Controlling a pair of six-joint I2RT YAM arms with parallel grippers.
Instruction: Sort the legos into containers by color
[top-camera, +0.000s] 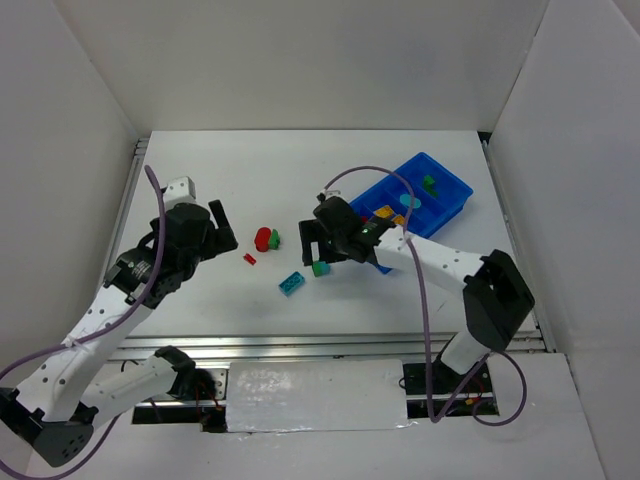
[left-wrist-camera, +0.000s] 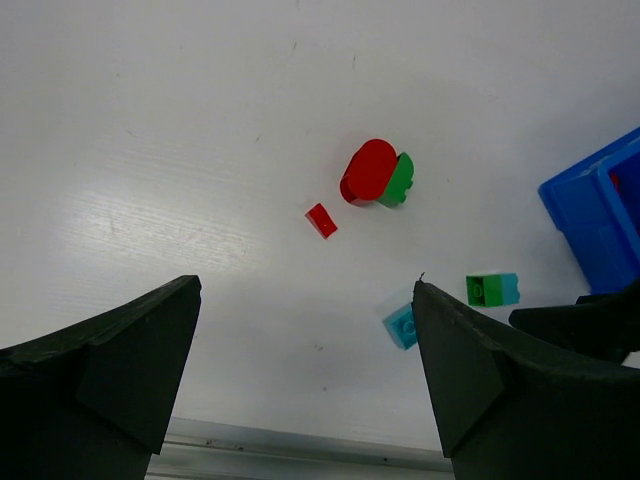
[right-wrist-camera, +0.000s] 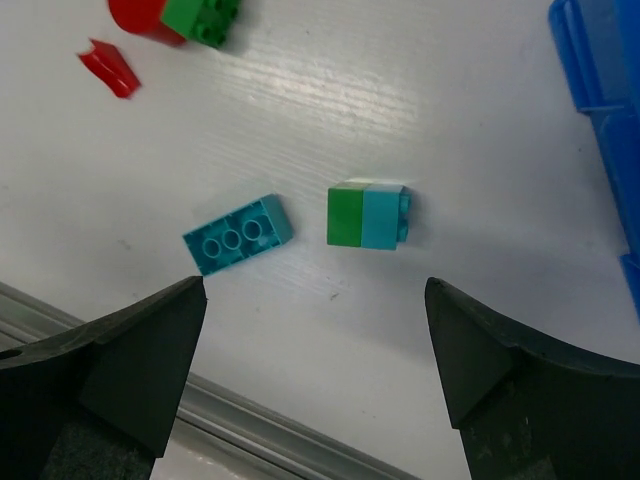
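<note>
The sorting was only part done. Some legos lay in the blue tray (top-camera: 452, 172) at the far right of the table (top-camera: 230, 170): a green one at the far end, a pale teal one next to it, and a yellow one nearer. I could not see well which box each was in.

Five pieces were loose on the table, left of the tray. A round red piece (left-wrist-camera: 368, 170) touched a green piece (left-wrist-camera: 400, 180). A tiny red bit (left-wrist-camera: 321, 220) lay near them. Nearer to me were a teal brick (right-wrist-camera: 238, 235) and a green-and-teal block (right-wrist-camera: 366, 215), close together but not touching.

The right gripper (right-wrist-camera: 315, 290) hung over those two. Its fingers were spread wide and it held nothing. The left gripper (left-wrist-camera: 305, 285) sat off to the left, wide open too, with nothing in it.

I think the step was picking up the next lego with the right arm. The green-and-teal block looked like the one it wanted. It lay a little to one side of the gap between the fingers, so the arm would need to line up, go down with one finger on each side, and squeeze.

That block had two colours stuck together, so it might need pulling apart, maybe with both arms.
</note>
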